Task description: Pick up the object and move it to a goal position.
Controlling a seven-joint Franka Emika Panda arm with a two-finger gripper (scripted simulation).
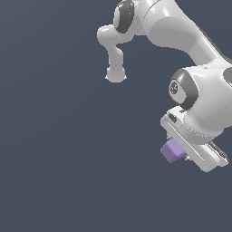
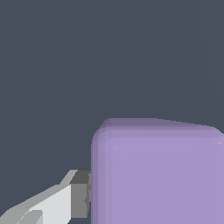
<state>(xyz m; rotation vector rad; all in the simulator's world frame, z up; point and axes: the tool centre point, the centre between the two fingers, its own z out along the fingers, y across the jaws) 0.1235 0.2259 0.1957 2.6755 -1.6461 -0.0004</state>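
Only 1 plain backdrop (image 1: 59, 163): dark slate-blue, flat, matte. Spread over the whole left half of the exterior frame, from upper left down to lower left, and on along the bottom edge to the lower right corner. Also showing in a narrow strip at the upper right corner. Even in tone throughout, perhaps a touch lighter toward the bottom of the frame. Same backdrop (image 2: 65, 61) in the wrist view, same colour and just as even, taking up more than half of that picture. Impossible to tell whether tabletop, floor or wall.
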